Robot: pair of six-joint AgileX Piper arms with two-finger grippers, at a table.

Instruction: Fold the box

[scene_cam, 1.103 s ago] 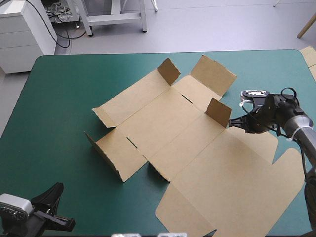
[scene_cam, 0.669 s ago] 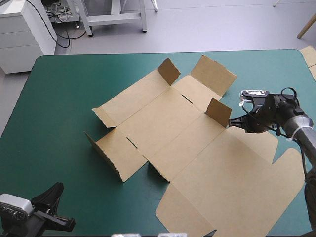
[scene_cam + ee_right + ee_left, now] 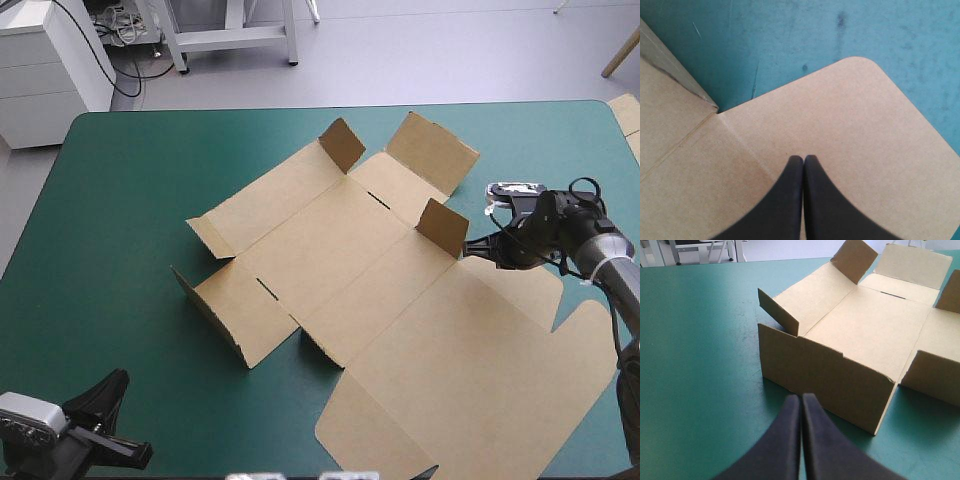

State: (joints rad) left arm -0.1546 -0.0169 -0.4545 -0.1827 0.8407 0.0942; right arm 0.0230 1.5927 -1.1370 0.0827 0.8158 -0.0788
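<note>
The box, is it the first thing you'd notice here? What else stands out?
Yes: the brown box grabs the eye, a big cut sheet spread across the middle of the teal-green table, with several small flaps standing up. Next comes the right gripper, jaws shut, over a rounded flap toward the table's right edge. The left gripper, jaws shut too, sits at the table's near left corner, pointing at a raised wall.

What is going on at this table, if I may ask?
Two robot arms are partway through folding a brown box on the table. It lies mostly flat, with a few walls raised. The right claw, shut, is over a rounded flap on its right side; contact is unclear. The left claw, also shut, sits off the box at the near-left corner, pointing at a raised wall.
</note>
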